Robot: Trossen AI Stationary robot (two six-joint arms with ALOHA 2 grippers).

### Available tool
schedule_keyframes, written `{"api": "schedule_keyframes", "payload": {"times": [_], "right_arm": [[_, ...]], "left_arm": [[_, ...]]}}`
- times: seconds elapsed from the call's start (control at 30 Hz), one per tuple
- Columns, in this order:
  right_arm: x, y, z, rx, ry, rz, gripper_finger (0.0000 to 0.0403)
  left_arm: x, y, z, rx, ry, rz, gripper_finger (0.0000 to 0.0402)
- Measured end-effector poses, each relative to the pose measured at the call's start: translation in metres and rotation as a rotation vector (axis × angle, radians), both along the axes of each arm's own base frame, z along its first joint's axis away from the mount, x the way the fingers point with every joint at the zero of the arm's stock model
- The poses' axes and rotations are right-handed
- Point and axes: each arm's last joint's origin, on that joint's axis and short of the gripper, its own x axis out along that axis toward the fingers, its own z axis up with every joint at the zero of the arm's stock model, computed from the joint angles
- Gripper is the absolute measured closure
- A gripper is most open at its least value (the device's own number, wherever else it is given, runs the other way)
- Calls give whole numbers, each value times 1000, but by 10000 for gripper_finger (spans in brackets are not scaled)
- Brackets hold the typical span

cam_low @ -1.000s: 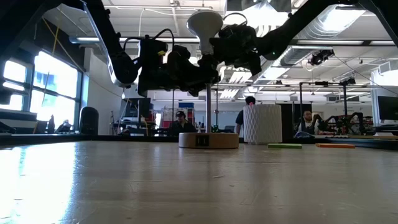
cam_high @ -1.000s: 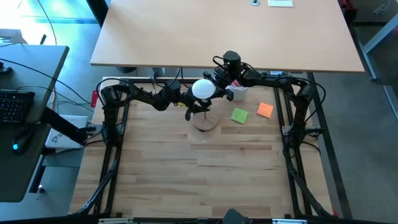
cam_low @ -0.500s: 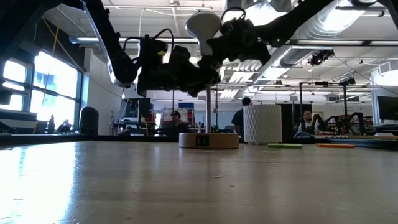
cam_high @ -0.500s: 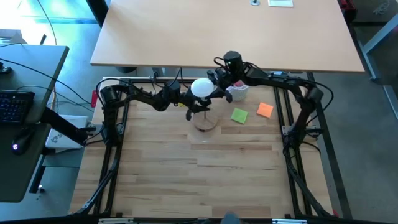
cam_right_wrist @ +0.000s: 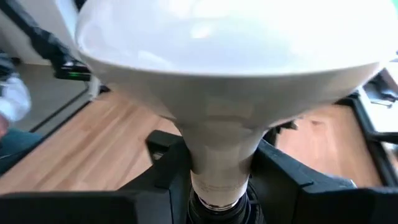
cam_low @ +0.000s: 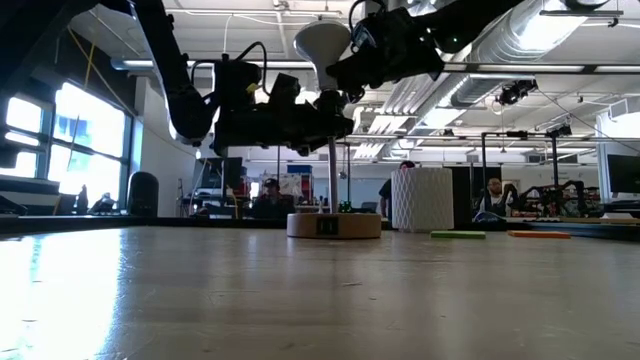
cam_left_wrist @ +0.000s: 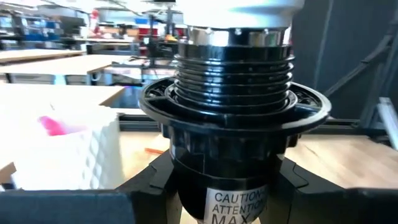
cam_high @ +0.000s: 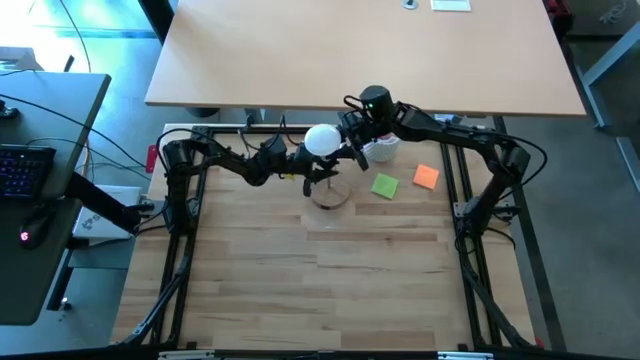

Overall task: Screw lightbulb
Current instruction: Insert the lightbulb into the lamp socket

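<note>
bulb (cam_high: 322,141) sat base-down in the black socket (cam_left_wrist: 233,155), several threads showing, so i judged it partly screwed. my left gripper (cam_high: 312,170) pinched the socket body; my right gripper (cam_high: 347,152) pinched the bulb neck. more turns left, then release.

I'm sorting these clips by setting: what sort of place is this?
Most likely a robotics lab or workshop. Behind the wooden table lies a big open room with exposed ceiling ducts, more workbenches and people at them. A keyboard sits on a side desk.
</note>
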Motion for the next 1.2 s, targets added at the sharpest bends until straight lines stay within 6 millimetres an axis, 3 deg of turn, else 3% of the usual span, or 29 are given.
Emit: {"api": "schedule_keyframes", "payload": {"times": [0.27,0.6,0.87,1.2], "right_arm": [[7,15,1,-32,45,-53,269],[-2,19,11,-36,114,-205,269],[-10,26,-8,-15,35,-261,269],[0,50,-9,-72,47,-375,269]], "left_arm": [[0,-4,2,32,-28,-1,269],[0,-6,1,58,-33,55,270],[1,-7,1,72,-35,53,271],[0,-8,1,80,-37,60,271]]}}
